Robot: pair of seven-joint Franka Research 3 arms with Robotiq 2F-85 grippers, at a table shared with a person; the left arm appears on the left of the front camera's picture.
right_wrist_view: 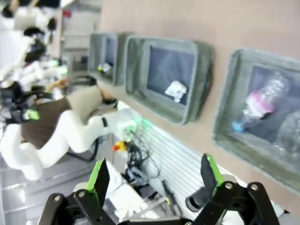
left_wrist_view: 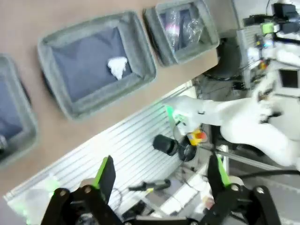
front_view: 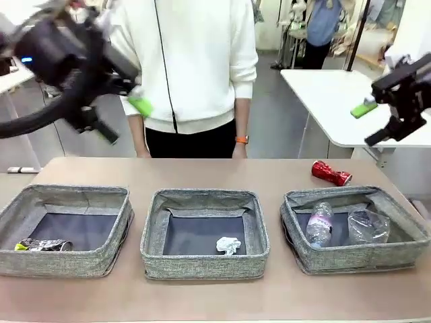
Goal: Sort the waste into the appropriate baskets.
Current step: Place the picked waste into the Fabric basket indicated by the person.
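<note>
- A crushed red metal can (front_view: 330, 173) lies on its side on the bare brown tabletop (front_view: 202, 171), just beyond the far rim of the right-hand grey woven-fabric basket (front_view: 363, 259). It is the one piece of waste not yet binned.
- The left gripper (front_view: 121, 116) hangs high above the table's left side, its green-padded fingers spread wide with nothing between them.
- The right gripper (front_view: 377, 120) hovers high at the right edge, jaws equally wide and empty. It looks the nearer of the two to the can.
- The can is probably very light, with thin dented walls that would buckle further under a hard squeeze.
- Its painted skin looks smooth, and its rounded body could roll or slip away from a glancing touch.
- The safest hold appears to be across the crumpled middle, fingers square to the long axis, pinching from above.
- A dark printed can (front_view: 42, 245) lies in the left grey woven basket (front_view: 60, 262), likely the red can's destination, well across the table.
- A crumpled white paper ball (front_view: 228, 245) rests in the middle grey woven basket (front_view: 202, 266).
- A clear pink-labelled bottle (front_view: 319, 224) and a clear plastic cup (front_view: 368, 226) share the right-hand basket.
- A person in a white sweatshirt (front_view: 188, 60) stands at the far side.
</note>
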